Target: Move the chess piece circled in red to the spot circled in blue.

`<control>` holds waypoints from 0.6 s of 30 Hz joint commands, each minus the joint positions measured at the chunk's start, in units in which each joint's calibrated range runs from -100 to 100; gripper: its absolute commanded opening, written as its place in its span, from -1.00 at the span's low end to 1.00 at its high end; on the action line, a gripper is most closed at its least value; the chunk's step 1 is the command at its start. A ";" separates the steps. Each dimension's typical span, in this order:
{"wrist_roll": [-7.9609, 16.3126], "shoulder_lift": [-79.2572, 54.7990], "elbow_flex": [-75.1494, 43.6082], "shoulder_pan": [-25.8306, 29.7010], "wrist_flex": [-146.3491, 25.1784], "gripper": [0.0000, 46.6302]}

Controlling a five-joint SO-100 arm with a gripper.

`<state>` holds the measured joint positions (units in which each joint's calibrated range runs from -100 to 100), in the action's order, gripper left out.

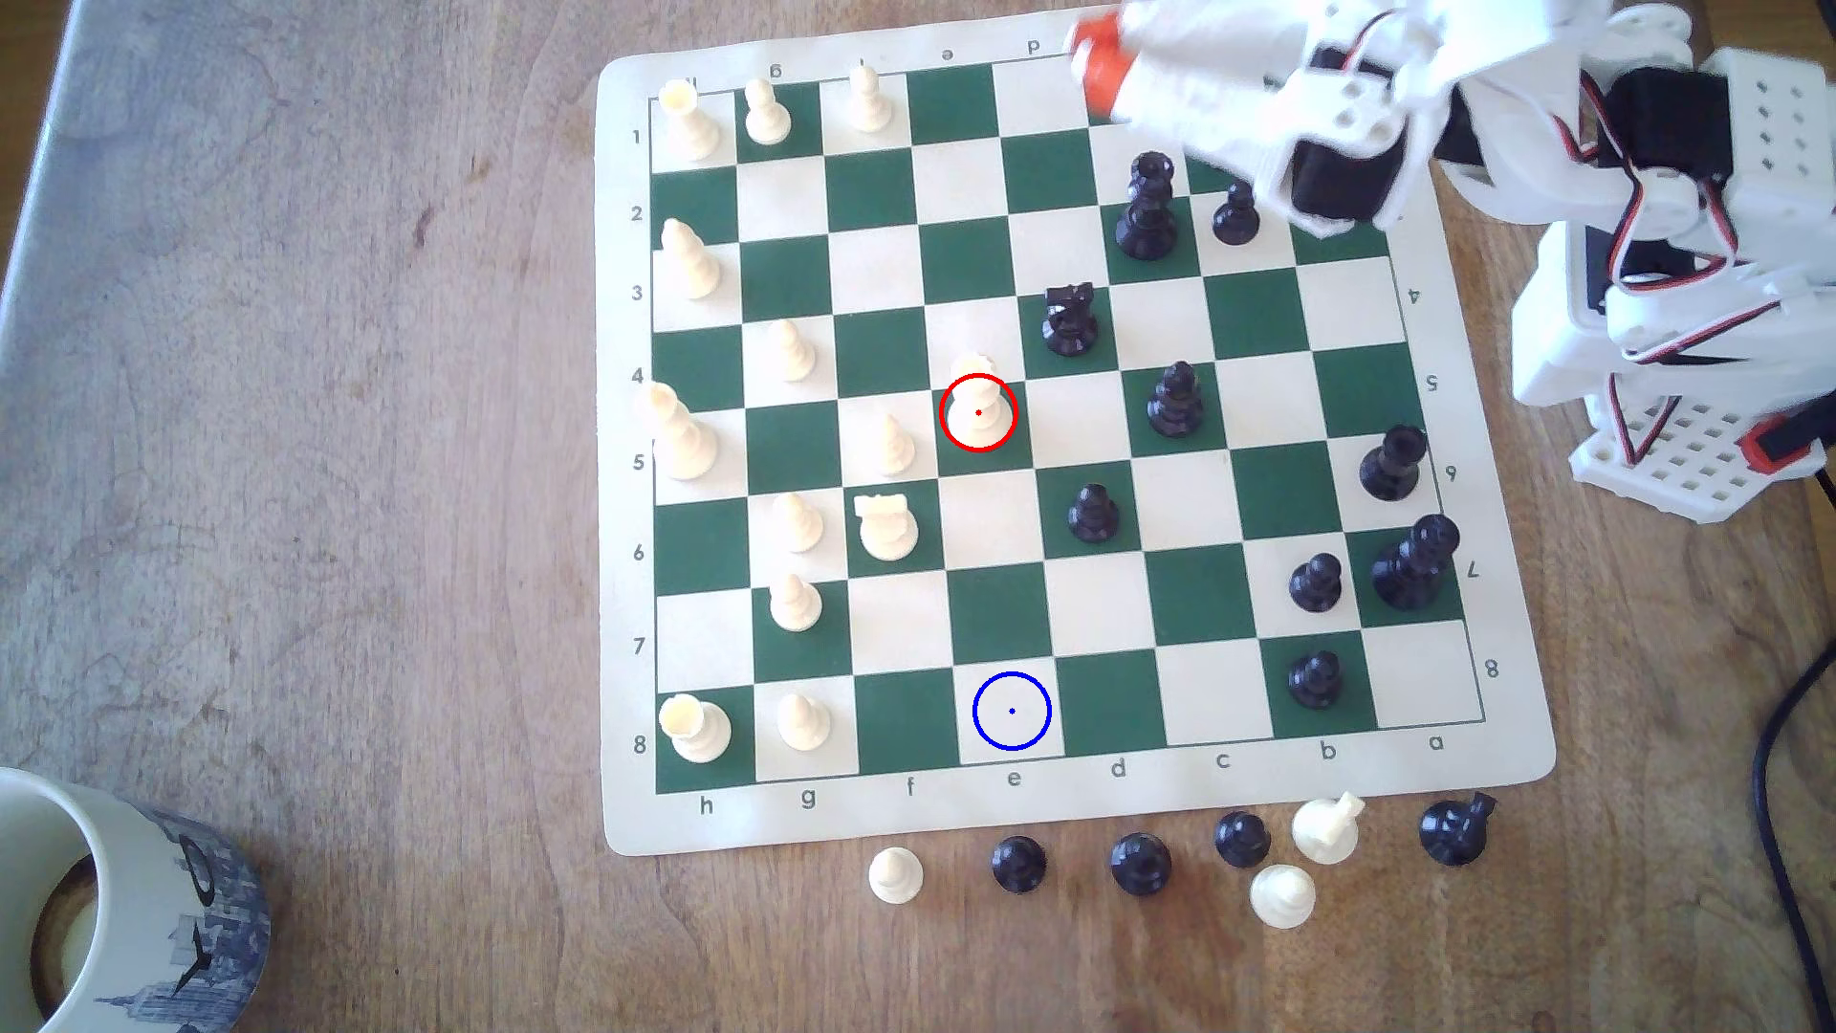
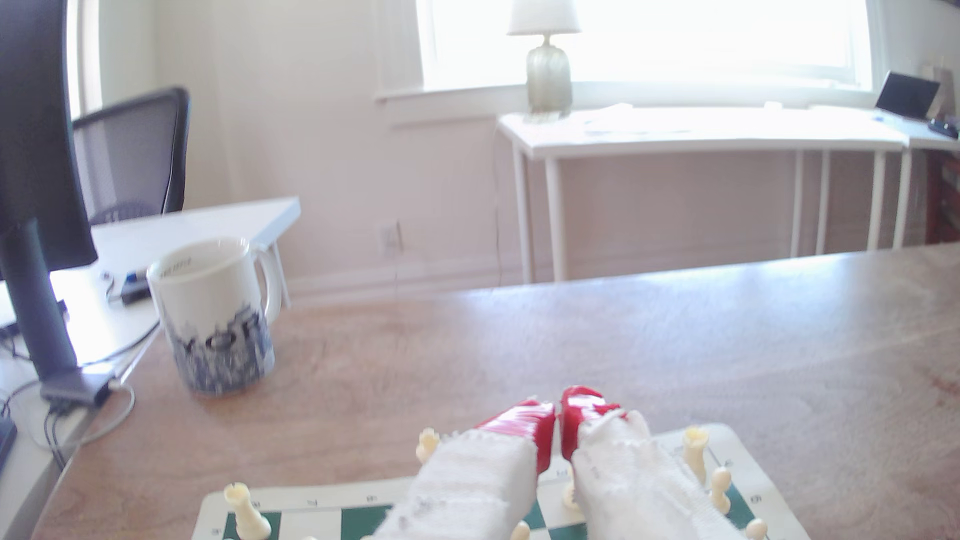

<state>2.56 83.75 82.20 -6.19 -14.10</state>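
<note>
The chessboard [image 1: 1073,437] lay on the table [image 1: 298,397], toward the exterior view's right. The chess piece circled in red [image 1: 979,402] stood near the board's middle, on the e-file at row 5. The spot circled in blue [image 1: 1011,711] lay on the same file at row 8, on the board's near edge, three squares closer to the camera. A knight [image 1: 884,526] stood one file to the exterior view's left of that file, at row 6. The claw [image 1: 1098,55] hung over the board's far edge, well apart from both. Captured pieces [image 1: 1143,862] stood off the board along its near edge. A mug [image 1: 119,894] sat at the table's near-left corner in the exterior view.
</note>
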 commanded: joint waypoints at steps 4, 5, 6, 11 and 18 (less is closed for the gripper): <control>-0.15 -17.87 -21.27 3.50 -14.89 -0.98; -0.34 -19.65 -23.27 3.89 -16.36 -0.95; -0.34 -21.61 -25.62 4.04 -17.92 -0.92; 0.39 -32.22 -36.68 4.12 -28.48 -0.77; 4.20 -44.44 -46.20 2.01 -35.61 -0.49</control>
<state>5.49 43.95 45.41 -2.58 -47.33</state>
